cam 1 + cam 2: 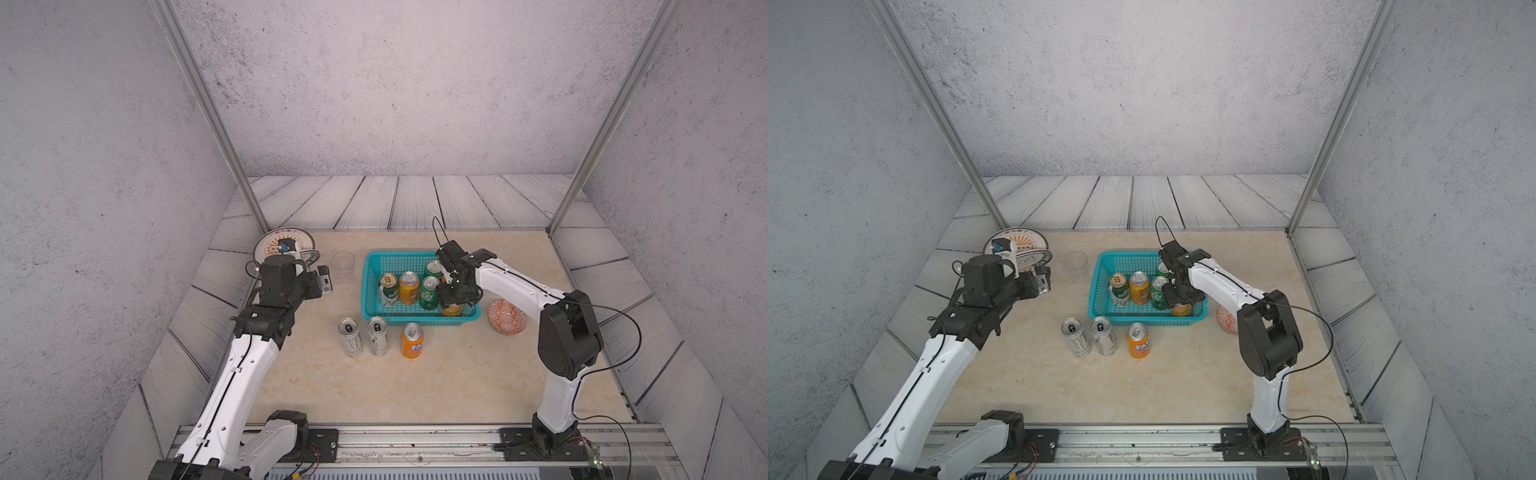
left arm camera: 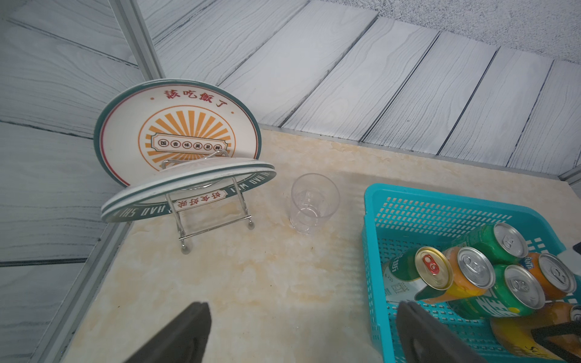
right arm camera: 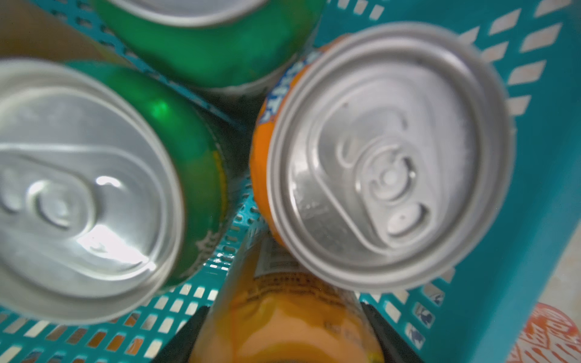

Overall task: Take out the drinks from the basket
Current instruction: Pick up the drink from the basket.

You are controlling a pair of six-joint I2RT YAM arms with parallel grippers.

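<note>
The turquoise basket stands mid-table. In both top views it holds a white-green can with a gold top, an orange can and two green cans. My right gripper reaches into the basket's right end. In the right wrist view it is shut on an orange can, a pad against each side; another orange can stands just beyond. Two tall silver-white cans and an orange can stand on the table in front of the basket. My left gripper hangs open and holds nothing, left of the basket.
A clear plastic cup stands left of the basket. Plates on a wire rack fill the back left corner. A small patterned orange dish lies right of the basket, beside my right arm. Metal frame posts stand at the back corners.
</note>
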